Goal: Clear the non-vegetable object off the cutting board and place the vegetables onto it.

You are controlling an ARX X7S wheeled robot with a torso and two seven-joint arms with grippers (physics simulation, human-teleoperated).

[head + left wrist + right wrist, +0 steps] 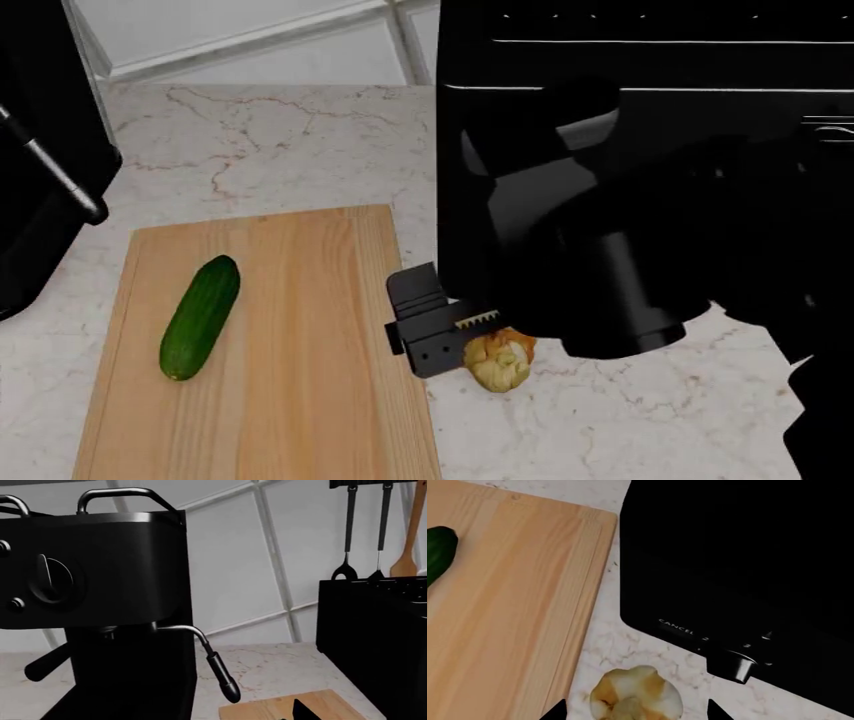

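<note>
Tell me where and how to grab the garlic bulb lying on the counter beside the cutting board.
Grip the garlic bulb across its rounded middle, coming straight down from above. It is lumpy and squat, lying on the marble between the cutting board edge and the black appliance, so the sides are cramped while the top is open. The right tool already hangs above it, fingers straddling it.

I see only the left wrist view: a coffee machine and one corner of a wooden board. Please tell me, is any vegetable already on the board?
Observer: Yes. The cucumber lies on the cutting board.
Operator: And the garlic?
Observer: The garlic bulb sits on the counter, just off the board's right edge.
Operator: Where is the right tool?
Observer: The right tool is directly over the bulb, fingers either side, not closed.
</note>
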